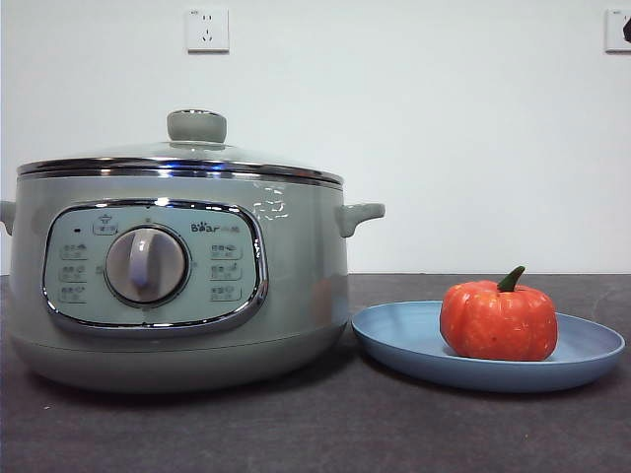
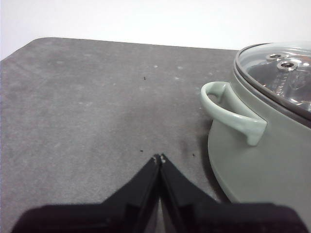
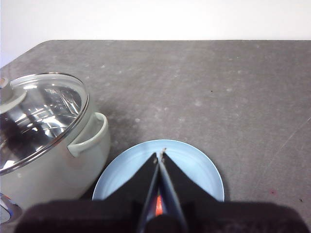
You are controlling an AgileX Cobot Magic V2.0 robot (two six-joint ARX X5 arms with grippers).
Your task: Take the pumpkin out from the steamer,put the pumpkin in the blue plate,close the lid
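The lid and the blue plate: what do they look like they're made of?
The lid looks like clear glass in a polished steel rim: the pot's inside shows through it and the rim mirrors light. The blue plate looks like matte plastic or ceramic, with no glare; which one is unclear.

- My right gripper [image 3: 161, 156] hangs over the blue plate [image 3: 199, 167], jaws pressed together.
- The lid [image 3: 41, 114] sits on the steamer [image 3: 58, 165] beside it.

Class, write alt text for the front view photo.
An orange pumpkin sits on a blue plate to the right of a grey-green steamer whose glass lid is closed, all on a dark table.
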